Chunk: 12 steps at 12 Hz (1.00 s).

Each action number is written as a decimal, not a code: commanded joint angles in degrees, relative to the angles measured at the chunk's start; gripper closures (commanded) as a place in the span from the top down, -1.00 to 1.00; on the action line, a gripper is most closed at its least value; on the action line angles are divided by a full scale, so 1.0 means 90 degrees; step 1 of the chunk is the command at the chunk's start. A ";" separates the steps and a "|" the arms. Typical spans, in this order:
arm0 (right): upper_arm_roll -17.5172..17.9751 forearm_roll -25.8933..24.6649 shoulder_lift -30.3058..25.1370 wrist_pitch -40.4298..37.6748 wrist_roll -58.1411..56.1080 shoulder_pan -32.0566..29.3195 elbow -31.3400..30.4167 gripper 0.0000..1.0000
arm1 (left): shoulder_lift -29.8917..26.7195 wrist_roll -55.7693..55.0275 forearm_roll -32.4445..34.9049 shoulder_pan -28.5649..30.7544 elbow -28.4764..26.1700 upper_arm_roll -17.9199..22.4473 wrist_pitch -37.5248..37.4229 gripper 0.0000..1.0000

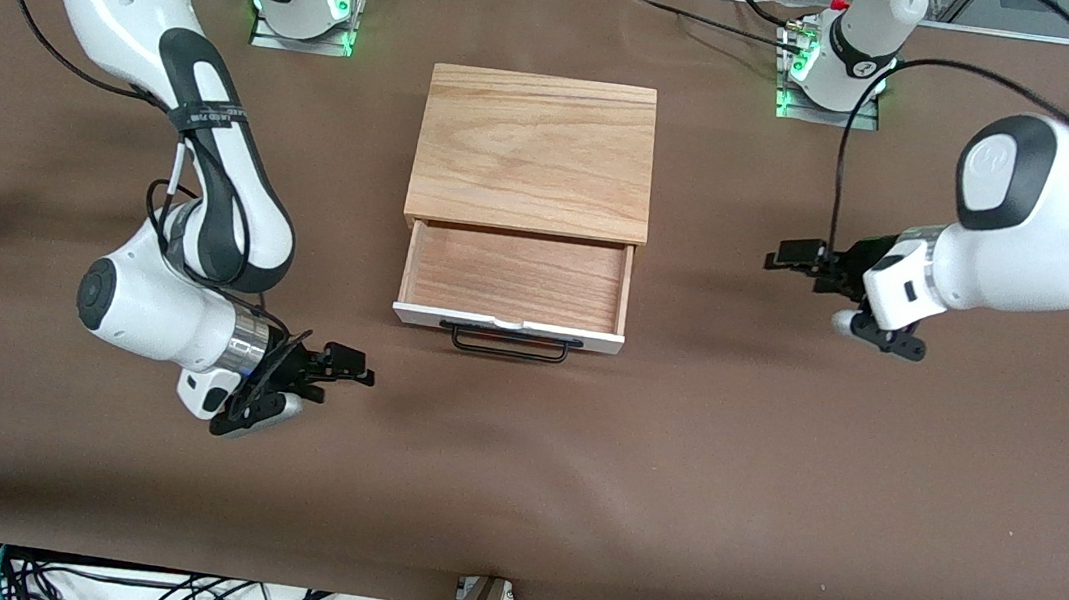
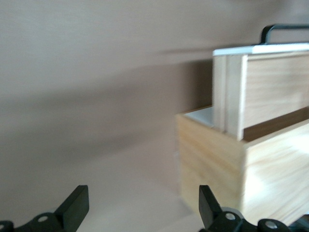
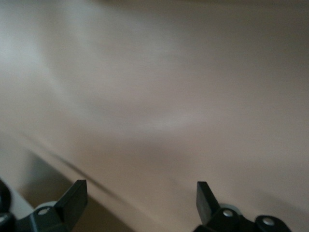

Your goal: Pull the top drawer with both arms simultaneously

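- The drawer [image 1: 515, 278] stands pulled well out of the cabinet [image 1: 535, 151], toward the front camera, its bare wood floor showing; the white front and the black handle [image 1: 509, 343] face that camera
- Judged from this, the pull looks done, or nearly so: neither arm touches the handle
- Left end effector [image 1: 798, 260] hangs over the tabletop [image 1: 675, 477] beside the drawer, toward the left arm's end, fingers apart and holding nothing; its wrist view looks along the cabinet's side at the drawer
- Right end effector [image 1: 348, 364] hangs over the tabletop near the drawer's front corner, toward the right arm's end, fingers apart and empty; its wrist view shows mostly brown cover
- Both arms flank the drawer, one to each side, which suits a shared pull on one wide handle; standing clear of it leaves the drawer free
- The cabinet sits mid-tabletop between the two bases, so each arm can reach the drawer's front about equally
- The tabletop is covered in plain brown sheet, matte, with soft shadows under the arms
- Around the drawer nothing else lies on the sheet; cables trail off the tabletop's edge nearest the camera, and green lights glow at both bases
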 commanded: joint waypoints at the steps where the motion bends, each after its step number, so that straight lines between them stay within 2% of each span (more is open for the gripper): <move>1: -0.0120 -0.0684 -0.0591 -0.0095 0.0131 -0.0126 -0.0403 1.00 | -0.0690 -0.0081 0.0954 0.0050 -0.0208 -0.0078 -0.0264 1.00; 3: -0.0500 -0.0782 -0.1050 -0.0387 0.0131 -0.0137 -0.0647 1.00 | -0.1032 -0.0081 0.1570 0.0050 -0.0140 -0.0088 -0.0536 1.00; 6: -0.0823 -0.1736 -0.1645 -0.1206 0.0131 -0.0166 -0.0746 1.00 | -0.1053 0.0026 0.2645 0.0040 0.0455 -0.0146 -0.0685 1.00; 9: -0.1223 -0.1935 -0.2349 -0.2056 0.0131 -0.0272 -0.0784 1.00 | -0.1043 -0.0031 0.2462 0.0342 0.0525 -0.0156 -0.0743 1.00; 12: -0.1253 -0.2158 -0.3129 -0.2448 0.0141 -0.0769 -0.1164 1.00 | -0.1442 -0.0818 0.2491 0.0499 0.0564 -0.0341 -0.1015 1.00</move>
